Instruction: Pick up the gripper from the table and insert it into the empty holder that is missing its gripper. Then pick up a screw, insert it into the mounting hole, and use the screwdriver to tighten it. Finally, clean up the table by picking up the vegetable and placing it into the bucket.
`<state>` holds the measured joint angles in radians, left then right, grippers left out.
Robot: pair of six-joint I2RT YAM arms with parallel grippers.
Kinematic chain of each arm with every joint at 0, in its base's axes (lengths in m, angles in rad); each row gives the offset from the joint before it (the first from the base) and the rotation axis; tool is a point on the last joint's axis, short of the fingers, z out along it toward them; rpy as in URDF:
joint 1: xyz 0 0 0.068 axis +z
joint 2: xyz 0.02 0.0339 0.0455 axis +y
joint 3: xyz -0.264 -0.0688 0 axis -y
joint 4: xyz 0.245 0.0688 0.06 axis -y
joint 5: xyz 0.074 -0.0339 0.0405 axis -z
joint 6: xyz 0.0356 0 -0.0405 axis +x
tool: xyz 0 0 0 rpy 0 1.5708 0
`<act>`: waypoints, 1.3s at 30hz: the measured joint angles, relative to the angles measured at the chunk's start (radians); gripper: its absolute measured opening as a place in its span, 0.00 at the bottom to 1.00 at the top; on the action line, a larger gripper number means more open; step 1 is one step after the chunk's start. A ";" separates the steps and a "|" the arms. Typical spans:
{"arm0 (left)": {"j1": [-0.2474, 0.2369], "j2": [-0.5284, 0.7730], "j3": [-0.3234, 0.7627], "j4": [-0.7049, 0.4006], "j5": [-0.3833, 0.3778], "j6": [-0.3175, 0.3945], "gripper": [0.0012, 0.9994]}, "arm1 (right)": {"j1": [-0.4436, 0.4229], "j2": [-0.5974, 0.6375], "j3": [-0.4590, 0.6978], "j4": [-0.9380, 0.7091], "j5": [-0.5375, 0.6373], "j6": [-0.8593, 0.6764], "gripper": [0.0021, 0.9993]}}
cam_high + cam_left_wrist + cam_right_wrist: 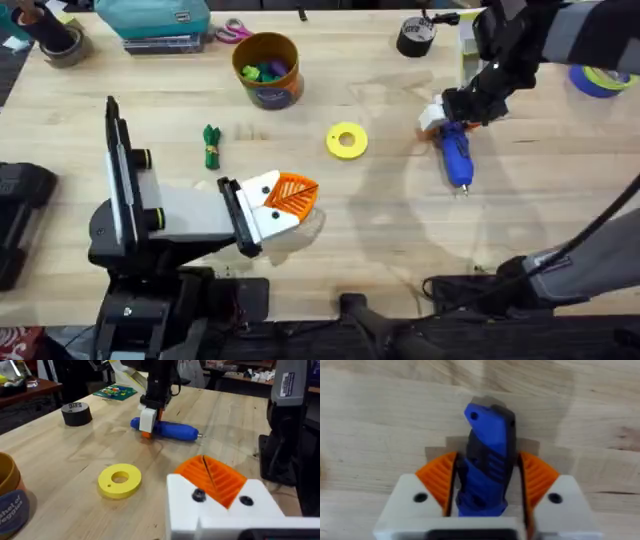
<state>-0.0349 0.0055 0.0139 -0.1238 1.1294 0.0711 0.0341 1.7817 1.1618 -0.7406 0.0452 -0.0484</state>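
The blue screwdriver (457, 158) (175, 431) (487, 435) lies on the table at the right, tip toward the front edge. My right gripper (442, 124) (147, 422) (487, 472) is closing around its rear end, an orange pad on each side. At the front left, my left gripper (290, 195) (212, 477) hovers shut with its orange pads together and nothing between them. The green vegetable (211, 145) lies on the wood behind the left arm. The orange-tan bucket (268, 70) (10, 495) stands further back with coloured toys inside. The loose gripper, the holder and the screw are out of view.
A yellow ring (347, 140) (120, 480) lies mid-table between the two arms. A black tape roll (415, 37) (76, 413) sits at the back right, blue tape (598, 80) at the far right. Scissors (233, 32) and a teal case (152, 18) line the back edge.
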 joint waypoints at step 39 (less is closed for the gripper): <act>0.000 0.000 0.000 0.000 0.000 0.000 0.01 | 0.194 -0.453 0.321 0.102 -0.013 0.012 0.02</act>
<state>-0.0349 0.0055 0.0139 -0.1238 1.1294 0.0711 0.2279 1.3289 1.4831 -0.6388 0.0322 -0.0364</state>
